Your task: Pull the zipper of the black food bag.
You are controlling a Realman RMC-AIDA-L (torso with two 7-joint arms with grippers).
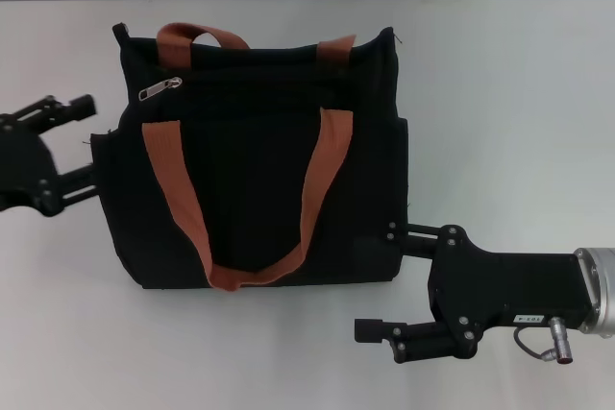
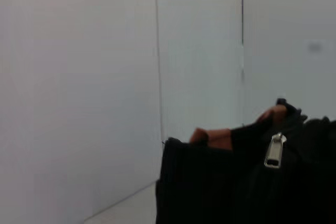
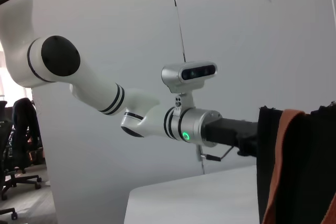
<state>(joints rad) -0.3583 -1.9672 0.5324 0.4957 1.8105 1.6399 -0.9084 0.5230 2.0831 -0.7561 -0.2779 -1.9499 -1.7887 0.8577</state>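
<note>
The black food bag point(image 1: 255, 170) stands upright on the white table with its two orange-brown strap handles point(image 1: 322, 175) on top. The silver zipper point(image 1: 159, 89) sits near the bag's far left corner and also shows in the left wrist view point(image 2: 274, 150). My left gripper point(image 1: 88, 141) is open at the bag's left edge, its near finger touching or almost touching the fabric, below the zipper. My right gripper point(image 1: 380, 280) is open at the bag's near right corner, with one finger against the bag's side. The bag also shows in the right wrist view point(image 3: 302, 166).
The white table point(image 1: 500, 93) stretches around the bag. A grey wall runs along the table's far edge. In the right wrist view the left arm point(image 3: 105, 95) reaches to the bag's far side.
</note>
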